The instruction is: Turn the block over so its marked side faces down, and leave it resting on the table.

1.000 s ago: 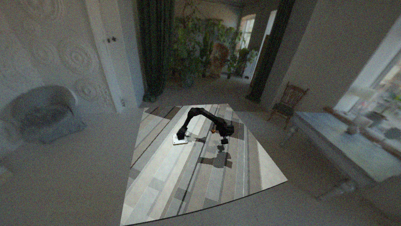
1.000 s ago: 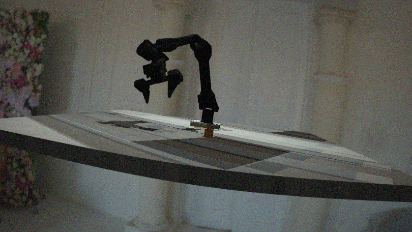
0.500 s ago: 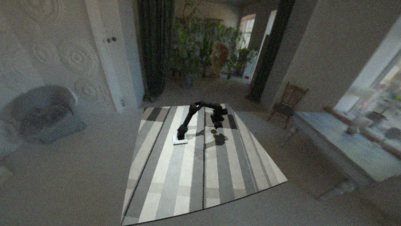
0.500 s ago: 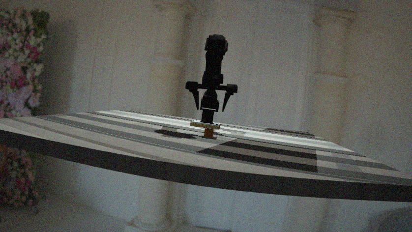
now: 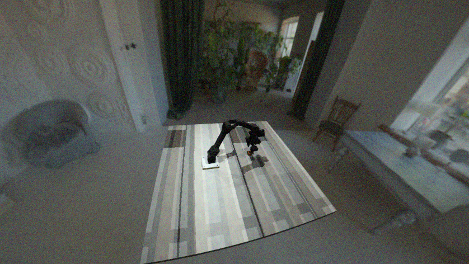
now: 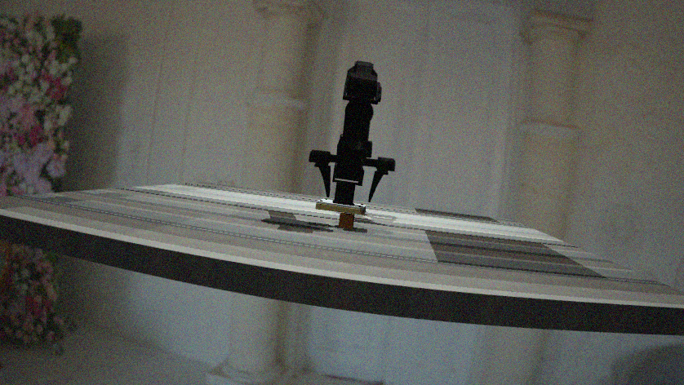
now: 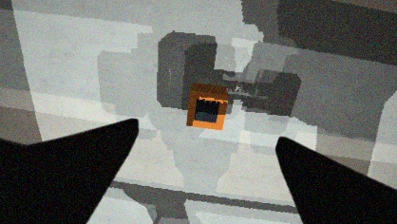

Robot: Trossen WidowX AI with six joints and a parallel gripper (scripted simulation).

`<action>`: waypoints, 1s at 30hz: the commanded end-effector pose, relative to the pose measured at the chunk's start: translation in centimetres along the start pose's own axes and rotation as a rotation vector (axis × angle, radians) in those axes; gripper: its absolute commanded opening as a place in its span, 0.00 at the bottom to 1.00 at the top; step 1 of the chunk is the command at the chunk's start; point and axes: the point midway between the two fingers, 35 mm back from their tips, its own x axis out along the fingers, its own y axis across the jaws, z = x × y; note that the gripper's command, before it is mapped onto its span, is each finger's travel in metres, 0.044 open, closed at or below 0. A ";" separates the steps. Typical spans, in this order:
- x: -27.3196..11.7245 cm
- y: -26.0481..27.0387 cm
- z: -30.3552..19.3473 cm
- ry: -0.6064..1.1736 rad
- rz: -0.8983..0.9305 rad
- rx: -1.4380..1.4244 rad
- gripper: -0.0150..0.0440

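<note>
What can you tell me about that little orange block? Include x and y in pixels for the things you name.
The block (image 5: 249, 152) (image 6: 345, 220) (image 7: 221, 120) is small and box-shaped, bright orange where lit and brown-orange in shade. Its upper face has a dark, nearly square patch framed by orange; whether that is a mark or a hollow, I cannot tell. What it is made of isn't clear either. It sits upright on the striped table (image 5: 219, 196) (image 6: 335, 286) (image 7: 71, 43), below the robot's open gripper (image 5: 252, 150) (image 6: 348, 198) (image 7: 207, 134), whose fingers stand clear of it.

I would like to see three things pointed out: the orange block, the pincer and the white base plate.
Orange block (image 6: 345, 220) (image 7: 221, 124): exterior, its side; wrist, its upper rim.
Pincer (image 6: 348, 198) (image 7: 207, 134): exterior and wrist, midway between the fingertips.
White base plate (image 5: 206, 165): top, near corner.
</note>
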 end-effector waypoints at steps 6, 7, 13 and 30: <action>1.7 0.1 0.4 -0.003 -0.004 0.005 1.00; 1.8 0.1 0.4 -0.003 -0.004 0.005 1.00; 2.7 0.1 0.4 -0.003 -0.004 0.005 1.00; 4.9 0.1 0.3 -0.002 -0.004 0.005 0.91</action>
